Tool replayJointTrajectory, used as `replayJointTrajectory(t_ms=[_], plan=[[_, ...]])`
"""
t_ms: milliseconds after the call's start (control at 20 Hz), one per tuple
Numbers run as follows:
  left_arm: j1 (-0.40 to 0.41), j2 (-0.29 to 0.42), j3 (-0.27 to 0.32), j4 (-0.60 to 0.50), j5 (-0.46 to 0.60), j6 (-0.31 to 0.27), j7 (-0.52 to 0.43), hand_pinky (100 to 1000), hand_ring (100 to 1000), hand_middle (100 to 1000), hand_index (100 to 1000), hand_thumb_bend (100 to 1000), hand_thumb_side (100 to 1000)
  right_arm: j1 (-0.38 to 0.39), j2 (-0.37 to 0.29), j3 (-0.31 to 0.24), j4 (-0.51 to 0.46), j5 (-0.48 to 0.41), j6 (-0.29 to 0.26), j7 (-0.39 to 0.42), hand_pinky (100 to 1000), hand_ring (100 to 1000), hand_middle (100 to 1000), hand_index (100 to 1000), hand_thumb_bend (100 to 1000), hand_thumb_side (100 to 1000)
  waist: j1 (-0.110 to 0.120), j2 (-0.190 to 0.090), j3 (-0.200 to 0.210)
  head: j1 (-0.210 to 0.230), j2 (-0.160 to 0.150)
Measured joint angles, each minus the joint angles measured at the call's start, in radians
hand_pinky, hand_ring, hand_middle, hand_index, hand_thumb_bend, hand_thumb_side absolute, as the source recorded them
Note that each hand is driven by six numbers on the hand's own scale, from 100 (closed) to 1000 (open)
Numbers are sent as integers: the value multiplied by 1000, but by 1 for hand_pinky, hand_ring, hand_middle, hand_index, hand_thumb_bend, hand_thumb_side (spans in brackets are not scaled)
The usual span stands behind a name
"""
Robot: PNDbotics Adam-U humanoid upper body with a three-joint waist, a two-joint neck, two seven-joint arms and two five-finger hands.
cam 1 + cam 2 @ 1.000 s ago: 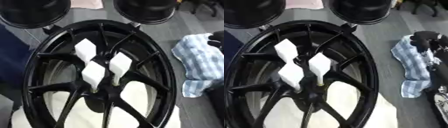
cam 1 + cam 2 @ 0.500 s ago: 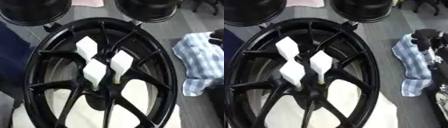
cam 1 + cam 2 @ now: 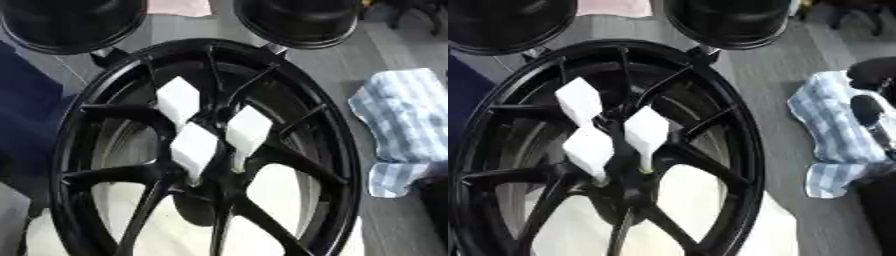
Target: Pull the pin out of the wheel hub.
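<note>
Wheel (image 3: 343, 150) is laid flat and face up under the camera, black, spokes fanning out from the hub (image 3: 213, 176), so the hub is open from above. Part of it is carried on a white pad (image 3: 280, 192), seen through the spokes; grey floor (image 3: 350, 65) is seen around it.

Three white pins are seated round the hub: far pin (image 3: 178, 99), near pin (image 3: 194, 147), right pin (image 3: 248, 129). Each is topped by a blocky white head held clear of the spokes on a thin stem, probably so it can be pinched and drawn straight up. All three look fully seated; none is touched, so pulling is judged not yet begun.

Checked cloth (image 3: 407, 125) is left on the floor right of the wheel, apart from it. Two black round shapes (image 3: 297, 20) are set just beyond the far rim.

Left hand is not in view. A dark shape (image 3: 870, 117) lies over the cloth at the right edge in the right eye view; it may be the right hand, well apart from the pins. How far its fingers are open cannot be told, and nothing is seen held.

Next, a reach from the right to the right pin's head is likely called for, with the pull kept along the stem to avoid jamming.
</note>
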Motion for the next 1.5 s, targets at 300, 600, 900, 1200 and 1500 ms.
replayJointTrajectory(t_ms=[300, 600, 900, 1200, 1500], plan=[[0, 19, 0, 0, 10, -1, -4, 898, 753, 629, 774, 100, 726, -41, -181, 15, -1, 132, -35, 164, 820, 835, 766, 749, 450, 313, -13, -8, 4, -31, 56], [0, 25, 0, 0, 14, 0, -6, 897, 753, 629, 774, 100, 722, -109, -301, 94, -6, 242, -78, 303, 824, 839, 775, 771, 456, 280, -21, -12, 12, -62, 70], [-1, 33, 0, 0, 20, -1, -7, 897, 753, 629, 774, 100, 719, -193, -352, 169, -7, 263, -104, 385, 826, 840, 776, 778, 462, 265, -26, -13, 21, -78, 70], [-10, 39, -7, 0, 22, 1, -14, 896, 753, 628, 773, 100, 720, -272, -361, 224, -7, 269, -110, 435, 822, 831, 767, 779, 455, 229, -34, -13, 52, -108, 70], [-11, 41, -7, 0, 18, 2, -17, 896, 753, 627, 773, 100, 721, -410, -336, 278, -7, 238, -77, 481, 812, 815, 757, 766, 458, 215, -44, -6, 69, -130, 67]])
